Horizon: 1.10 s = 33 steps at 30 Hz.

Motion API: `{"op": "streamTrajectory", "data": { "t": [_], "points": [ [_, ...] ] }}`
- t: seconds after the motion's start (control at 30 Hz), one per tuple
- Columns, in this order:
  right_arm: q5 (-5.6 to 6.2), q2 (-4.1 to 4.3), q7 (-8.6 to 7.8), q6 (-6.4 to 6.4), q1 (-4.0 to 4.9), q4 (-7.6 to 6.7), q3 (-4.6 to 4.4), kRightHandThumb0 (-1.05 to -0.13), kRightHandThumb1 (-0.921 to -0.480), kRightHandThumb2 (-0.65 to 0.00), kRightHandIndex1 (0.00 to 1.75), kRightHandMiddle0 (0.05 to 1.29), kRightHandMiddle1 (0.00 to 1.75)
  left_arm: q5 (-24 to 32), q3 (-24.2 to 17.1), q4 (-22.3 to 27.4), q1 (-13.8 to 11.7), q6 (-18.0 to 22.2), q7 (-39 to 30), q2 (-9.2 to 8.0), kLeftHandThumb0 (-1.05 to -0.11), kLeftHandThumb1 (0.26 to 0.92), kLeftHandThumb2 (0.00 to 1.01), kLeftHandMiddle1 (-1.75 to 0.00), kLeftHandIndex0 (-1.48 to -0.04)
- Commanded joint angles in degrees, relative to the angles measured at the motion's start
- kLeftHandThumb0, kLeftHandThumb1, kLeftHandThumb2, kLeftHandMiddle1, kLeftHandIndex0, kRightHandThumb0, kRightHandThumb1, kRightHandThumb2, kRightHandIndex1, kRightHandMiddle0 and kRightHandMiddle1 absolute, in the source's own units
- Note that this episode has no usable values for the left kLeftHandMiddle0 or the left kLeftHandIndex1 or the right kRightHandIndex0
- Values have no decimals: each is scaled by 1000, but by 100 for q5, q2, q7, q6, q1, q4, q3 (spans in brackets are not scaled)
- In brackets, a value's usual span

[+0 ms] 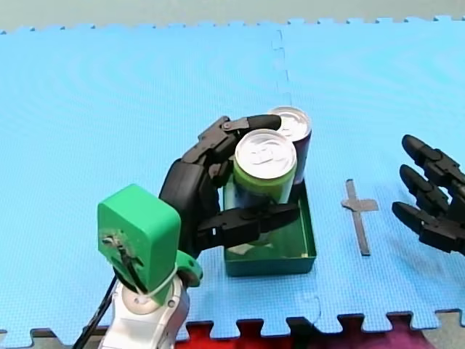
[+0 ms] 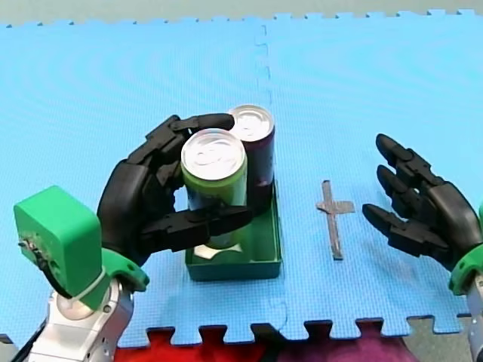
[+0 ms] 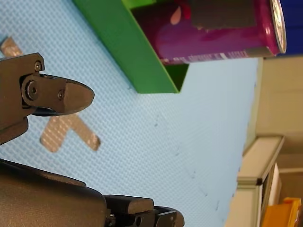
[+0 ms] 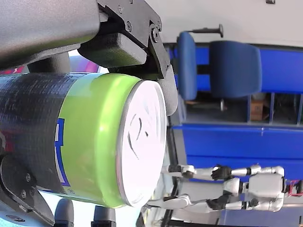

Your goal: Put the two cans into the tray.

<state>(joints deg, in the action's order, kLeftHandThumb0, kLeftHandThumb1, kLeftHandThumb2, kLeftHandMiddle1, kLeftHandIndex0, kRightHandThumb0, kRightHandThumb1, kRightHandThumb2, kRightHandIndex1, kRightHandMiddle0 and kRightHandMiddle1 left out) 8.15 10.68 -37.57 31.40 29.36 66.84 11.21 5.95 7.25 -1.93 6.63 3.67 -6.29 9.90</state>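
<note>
– Over the tray's (image 2: 270, 256) near end we have the green can (image 2: 213, 188), upright, with the left hand (image 2: 139, 204) clamped on it. Its fingers (image 2: 189, 124) curl round the far side, and one more crosses the near side. The purple can (image 2: 256, 147) stands inside the tray's far end, just beside the green one.

– Do the cans touch?

– We cannot tell from the head views. Nor can we tell whether the green can's base has reached the tray floor.

– So what worries us?

– Letting go too high, we judge. The can could drop, tip against the purple one and topple both over the low wall. The far-side fingers also reach in right beside the purple can, so opening them may shove it.

– And the right hand (image 2: 419, 211)?

– It holds nothing, fingers not curled. It is well to the right of the tray, beyond the grey tape mark (image 2: 332, 215) on the foam mat (image 2: 113, 75).

– What do the wrist cameras add?

– The second wrist view, the left hand's, looks along the green can's side and shows a pad (image 4: 113, 47) pressed just below the lid's rim. The first wrist view looks across the mat at the tray's outer wall, with the purple can's foot inside it. The downward head views give us the lids instead.
</note>
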Motion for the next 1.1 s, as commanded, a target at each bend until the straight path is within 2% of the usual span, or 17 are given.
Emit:
{"op": "streamTrajectory", "data": {
  "t": [0.0,0.23,0.4,0.77,1.07],
  "points": [
    [3,41,12,25,-8,-31,-2,-1048,-921,-426,0,94,0,46,-13,26,-6,80,-21,-7,-429,868,0,-1746,-566],
    [6,46,9,40,-13,-43,-11,-1048,-921,-433,0,94,0,13,-28,-91,-12,204,-31,-4,-425,867,0,-1746,-567],
    [18,46,-7,45,-21,-54,-8,-1048,-921,-437,0,93,0,-104,-51,-421,36,664,-59,-64,-420,866,0,-1746,-569],
    [28,54,-34,52,-37,-98,-4,-1048,-921,-444,0,93,0,-233,-170,-1020,213,1192,2,-115,-410,866,0,-1746,-580],
    [64,45,-103,115,-55,-135,12,-1048,-921,-448,0,93,0,-276,-185,-1043,202,1273,35,-125,-408,868,1,-1746,-585]
  ]
}}
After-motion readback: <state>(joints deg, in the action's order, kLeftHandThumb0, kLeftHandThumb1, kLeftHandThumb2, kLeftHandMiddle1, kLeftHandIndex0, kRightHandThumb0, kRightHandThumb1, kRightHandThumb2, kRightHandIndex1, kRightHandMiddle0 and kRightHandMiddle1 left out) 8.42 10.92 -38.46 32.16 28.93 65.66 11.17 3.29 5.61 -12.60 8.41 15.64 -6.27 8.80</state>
